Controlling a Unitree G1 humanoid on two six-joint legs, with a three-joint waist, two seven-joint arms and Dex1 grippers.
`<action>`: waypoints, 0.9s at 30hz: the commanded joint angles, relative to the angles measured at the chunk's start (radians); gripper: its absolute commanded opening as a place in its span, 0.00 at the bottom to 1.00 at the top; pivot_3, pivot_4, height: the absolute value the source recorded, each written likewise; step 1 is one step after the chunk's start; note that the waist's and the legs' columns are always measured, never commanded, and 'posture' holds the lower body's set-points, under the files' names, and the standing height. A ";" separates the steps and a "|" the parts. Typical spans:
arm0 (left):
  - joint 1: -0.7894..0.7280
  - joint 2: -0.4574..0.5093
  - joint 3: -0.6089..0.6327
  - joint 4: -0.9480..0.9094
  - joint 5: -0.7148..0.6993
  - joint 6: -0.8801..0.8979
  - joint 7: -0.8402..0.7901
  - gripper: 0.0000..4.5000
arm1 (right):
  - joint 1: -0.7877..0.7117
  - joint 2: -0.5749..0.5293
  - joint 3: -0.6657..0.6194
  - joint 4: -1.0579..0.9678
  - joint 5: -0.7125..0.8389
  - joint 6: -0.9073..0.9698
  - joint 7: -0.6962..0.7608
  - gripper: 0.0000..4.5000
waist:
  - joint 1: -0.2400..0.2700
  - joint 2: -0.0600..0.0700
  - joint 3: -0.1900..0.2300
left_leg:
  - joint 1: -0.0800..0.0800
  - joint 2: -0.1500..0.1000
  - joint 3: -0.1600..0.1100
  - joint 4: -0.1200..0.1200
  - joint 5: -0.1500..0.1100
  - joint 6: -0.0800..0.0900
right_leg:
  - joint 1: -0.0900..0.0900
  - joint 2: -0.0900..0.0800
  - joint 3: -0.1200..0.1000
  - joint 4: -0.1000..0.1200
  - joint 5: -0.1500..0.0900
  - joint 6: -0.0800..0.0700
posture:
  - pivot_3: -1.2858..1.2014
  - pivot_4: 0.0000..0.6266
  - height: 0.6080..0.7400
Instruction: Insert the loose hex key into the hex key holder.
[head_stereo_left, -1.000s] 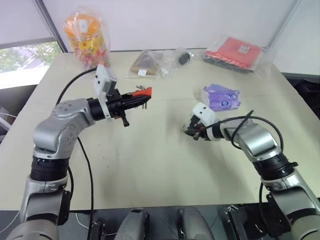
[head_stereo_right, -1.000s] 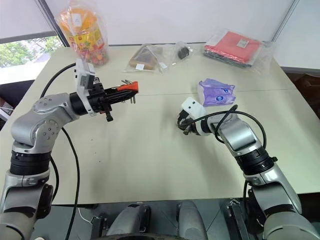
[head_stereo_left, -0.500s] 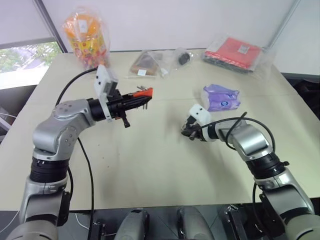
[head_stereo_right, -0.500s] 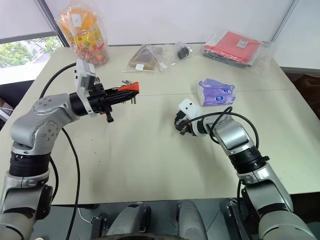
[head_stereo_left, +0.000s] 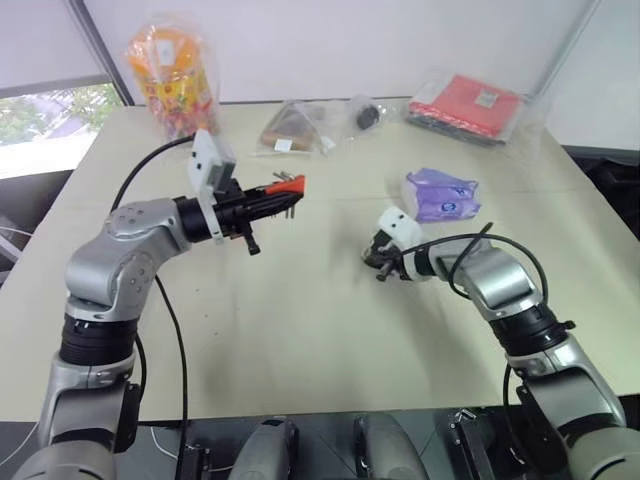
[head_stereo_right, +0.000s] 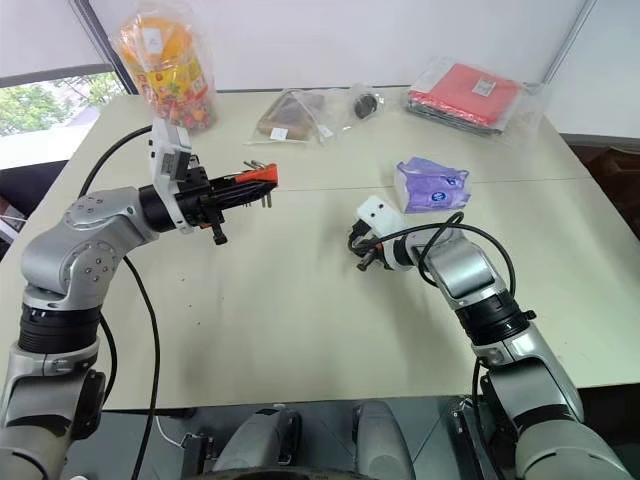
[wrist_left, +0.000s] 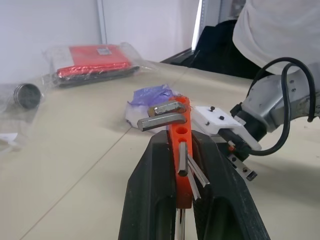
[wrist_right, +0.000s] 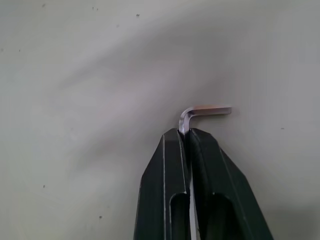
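With the right gripper (wrist_right: 186, 134) pinching the thin grey L-shaped hex key (wrist_right: 200, 112) mid-worktop, I judged pickup done; the left gripper (wrist_left: 181, 150) clamped the red-orange plastic holder block (wrist_left: 179, 145) aloft. Next: lift, align with a free hole.

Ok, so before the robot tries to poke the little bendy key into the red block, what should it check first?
1. Loose hex key pinched in the right gripper: ok, the fingers are shut on its long leg and the bent end sticks out past the tips.
2. Hex key holder held by the left gripper: ok, clamped between both fingers, up off the table.
3. Free hole in the holder: ok, open round holes show on its face in the left wrist view.
4. Key lined up with a hole: not ok, the two grippers are well apart.
5. Key lifted off the table: cannot tell.
6. Path between the grippers: ok, the purple packet lies off to the side.
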 joint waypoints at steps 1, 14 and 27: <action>-0.002 -0.014 0.007 -0.017 0.010 -0.032 0.015 0.00 | -0.052 0.070 -0.142 0.023 -0.031 -0.186 -0.171 0.02 | 0.000 0.000 0.000 | 0.000 0.000 0.000 0.000 0.000 0.000 | 0.000 0.000 0.000 0.000 0.000 0.000 | 0.52 0.24 1.00; -0.101 -0.066 -0.025 0.209 0.115 -0.154 -0.011 0.00 | -0.233 0.409 -0.378 0.039 0.105 -0.744 -0.455 0.02 | -0.013 0.000 0.000 | 0.000 0.000 0.000 -0.001 0.000 0.000 | -0.001 0.001 0.000 0.001 0.000 0.000 | 0.52 0.24 1.00; -0.191 -0.115 -0.029 0.340 0.176 -0.238 -0.028 0.00 | -0.225 0.525 -0.366 -0.037 0.333 -0.641 -0.348 0.02 | -0.028 0.001 0.000 | 0.000 0.000 -0.001 -0.001 0.000 0.000 | -0.002 0.001 -0.001 0.002 0.000 0.000 | 0.52 0.24 1.00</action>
